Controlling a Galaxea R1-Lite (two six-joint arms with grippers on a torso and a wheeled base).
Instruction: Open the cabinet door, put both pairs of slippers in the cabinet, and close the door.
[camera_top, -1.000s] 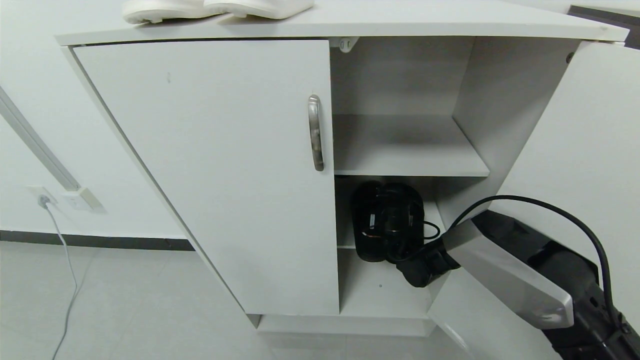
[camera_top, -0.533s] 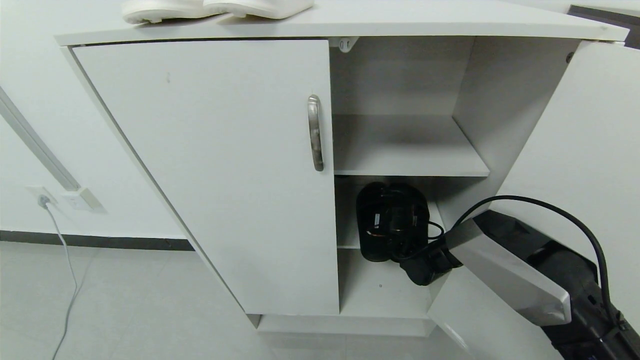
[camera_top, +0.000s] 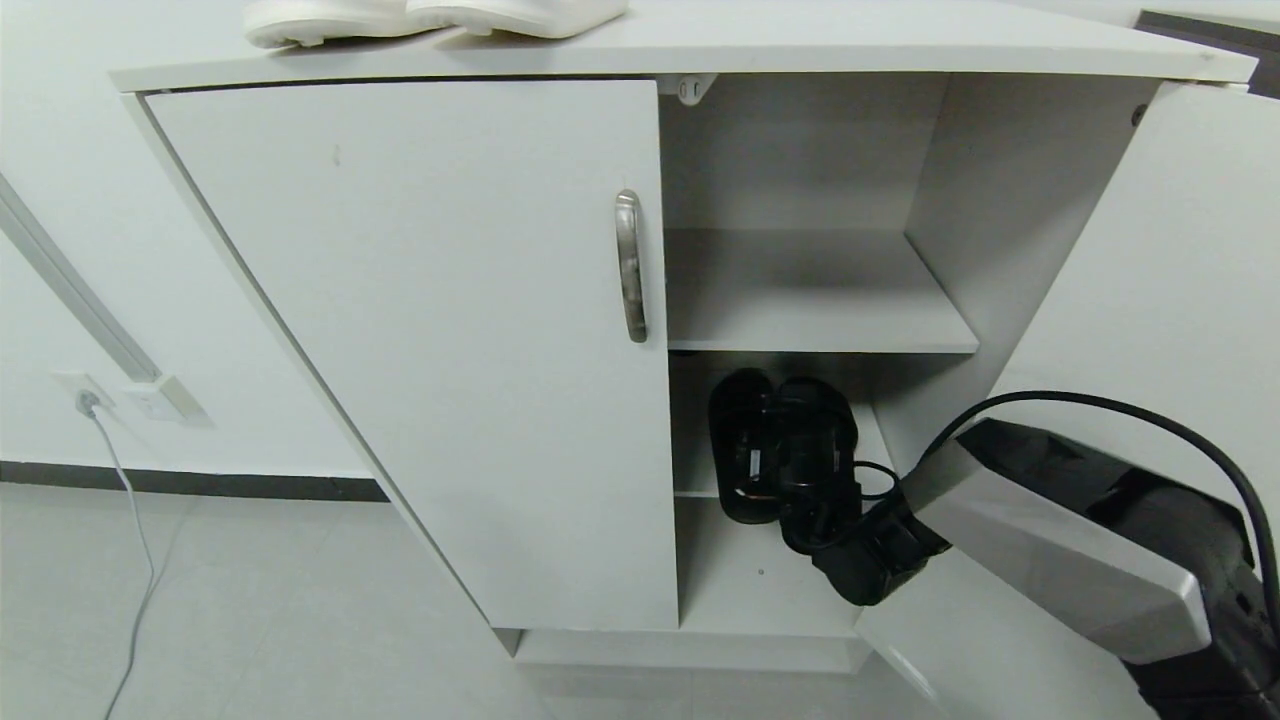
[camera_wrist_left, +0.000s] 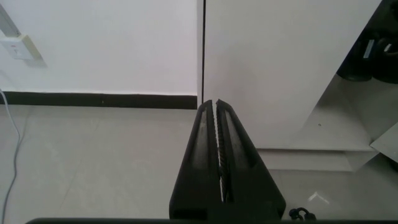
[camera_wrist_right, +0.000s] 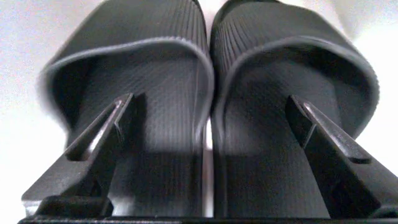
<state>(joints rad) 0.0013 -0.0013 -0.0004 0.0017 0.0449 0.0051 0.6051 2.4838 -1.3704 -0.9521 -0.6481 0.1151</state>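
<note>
R fingers (camera_wrist_right: 102, 134) apart over blk slippers (camera_wrist_right: 155, 68)

— What's different from a second ago?
— Your right arm (camera_top: 1040, 540) has drawn back out of the cabinet, toward you and lower.
— And the black slippers (camera_top: 785, 450)?
— They've stayed about where they were and now lie flatter, heels past the shelf (camera_top: 692, 460) edge.
</note>
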